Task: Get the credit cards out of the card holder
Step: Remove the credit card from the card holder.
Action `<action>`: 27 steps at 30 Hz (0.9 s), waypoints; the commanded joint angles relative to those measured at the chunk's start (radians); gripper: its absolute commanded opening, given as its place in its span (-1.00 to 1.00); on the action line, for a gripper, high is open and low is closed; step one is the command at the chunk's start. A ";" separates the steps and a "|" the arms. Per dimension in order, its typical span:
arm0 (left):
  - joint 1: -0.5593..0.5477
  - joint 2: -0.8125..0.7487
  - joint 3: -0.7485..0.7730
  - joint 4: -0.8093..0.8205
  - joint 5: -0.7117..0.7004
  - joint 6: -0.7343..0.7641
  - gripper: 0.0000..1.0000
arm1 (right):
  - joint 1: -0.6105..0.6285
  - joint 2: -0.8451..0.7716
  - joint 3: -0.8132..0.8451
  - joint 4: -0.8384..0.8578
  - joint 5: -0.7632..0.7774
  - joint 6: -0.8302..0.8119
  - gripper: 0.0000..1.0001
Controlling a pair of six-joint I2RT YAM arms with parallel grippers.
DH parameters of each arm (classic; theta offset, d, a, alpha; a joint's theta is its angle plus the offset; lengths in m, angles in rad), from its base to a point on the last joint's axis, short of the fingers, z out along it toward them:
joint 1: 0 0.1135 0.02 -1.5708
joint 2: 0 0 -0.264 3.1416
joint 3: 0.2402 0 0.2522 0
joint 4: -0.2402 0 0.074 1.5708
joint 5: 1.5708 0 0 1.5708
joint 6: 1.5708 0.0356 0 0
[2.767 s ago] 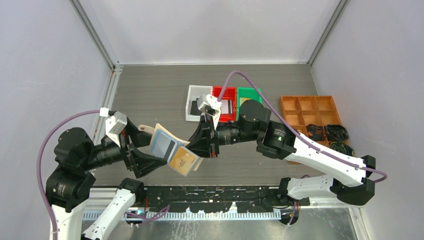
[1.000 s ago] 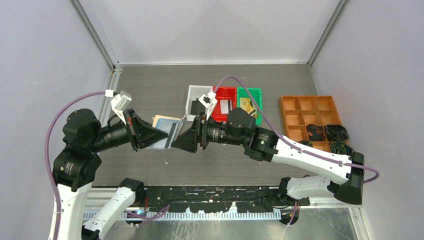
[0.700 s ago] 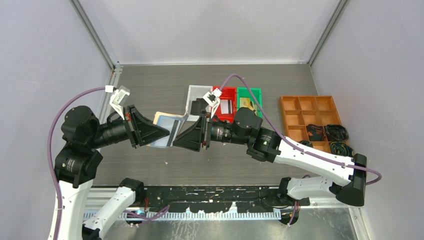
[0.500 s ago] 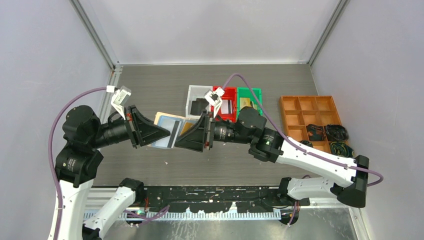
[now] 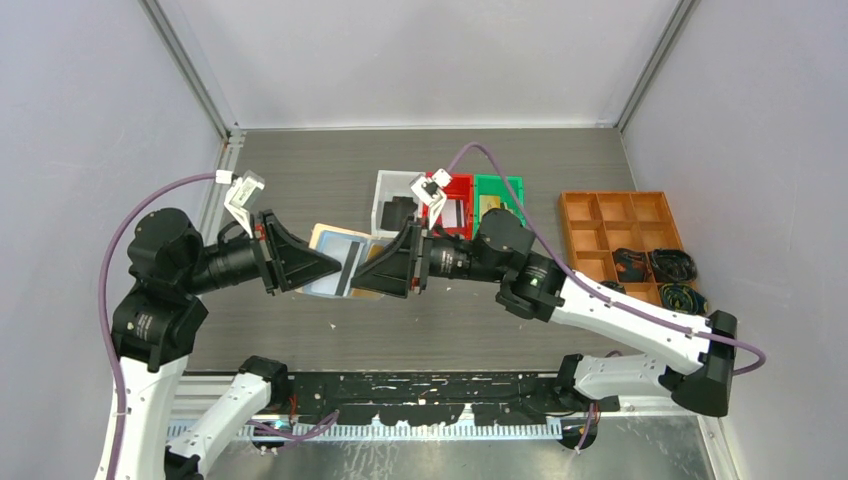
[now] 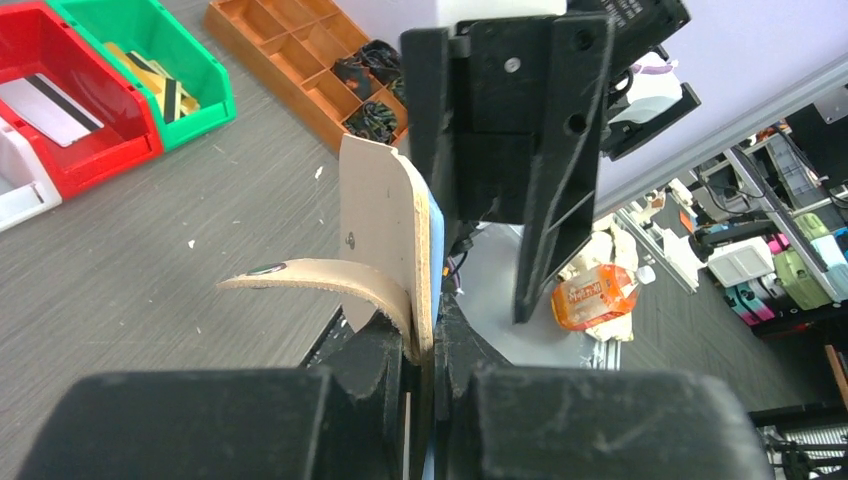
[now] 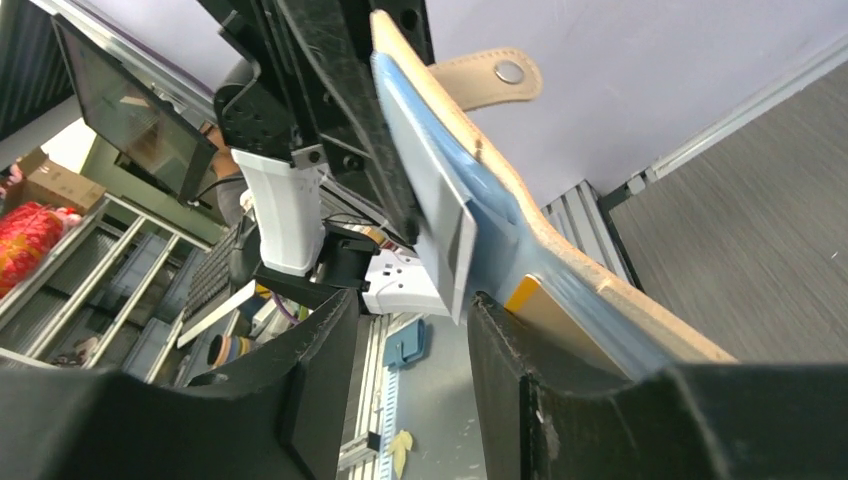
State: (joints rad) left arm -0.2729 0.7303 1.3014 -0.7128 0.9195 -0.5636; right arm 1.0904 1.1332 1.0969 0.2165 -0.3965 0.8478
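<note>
Could yank the card holder (image 6: 375, 210), at 9 o'clock from the spread-apart right gripper (image 7: 410, 320), out of the tight-pinching left gripper (image 6: 420, 345) by tugging its white-grey card (image 7: 428, 205) too hard.

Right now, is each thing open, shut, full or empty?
Card holder: open, held up, tab unsnapped.
Left gripper: shut on the card holder.
Striped card: sticking out of the card holder.
Right gripper: open, a finger each side of the striped card.
Red bin: one card inside.
Green bin: cards inside.
White bin: black card inside.
</note>
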 commanded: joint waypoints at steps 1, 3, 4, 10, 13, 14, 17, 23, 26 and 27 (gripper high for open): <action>-0.002 0.007 0.032 0.074 0.035 -0.042 -0.93 | -0.007 0.034 0.029 0.111 -0.040 0.037 -0.01; -0.002 0.006 0.033 0.084 0.040 -0.060 -0.93 | -0.010 0.048 0.028 0.142 -0.050 0.051 -0.01; -0.002 0.007 0.033 0.091 0.043 -0.073 -0.93 | -0.013 0.053 0.027 0.158 -0.053 0.059 -0.02; -0.002 0.009 0.024 0.139 0.076 -0.141 -0.90 | -0.026 0.057 -0.006 0.242 -0.063 0.105 -0.06; -0.002 0.006 0.016 0.139 0.078 -0.143 -0.88 | -0.033 0.061 -0.026 0.314 -0.076 0.143 -0.18; -0.002 0.005 0.012 0.142 0.078 -0.148 -0.86 | -0.034 0.064 -0.029 0.339 -0.083 0.156 -0.25; -0.002 0.003 0.002 0.161 0.088 -0.172 -0.74 | -0.036 0.084 -0.039 0.411 -0.098 0.197 -0.53; -0.002 0.003 0.001 0.208 0.147 -0.226 -0.60 | -0.049 0.061 -0.090 0.457 -0.097 0.216 -0.97; -0.002 0.009 0.007 0.233 0.172 -0.262 -0.51 | -0.060 0.020 -0.126 0.454 -0.090 0.201 -0.99; -0.002 0.011 0.007 0.241 0.175 -0.269 -0.48 | -0.062 0.010 -0.134 0.454 -0.087 0.197 -0.99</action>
State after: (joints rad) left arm -0.2726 0.7410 1.2945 -0.5785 1.0126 -0.7689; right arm 1.0473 1.2064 0.9874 0.5911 -0.4999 1.0504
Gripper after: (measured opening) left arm 0.235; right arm 0.035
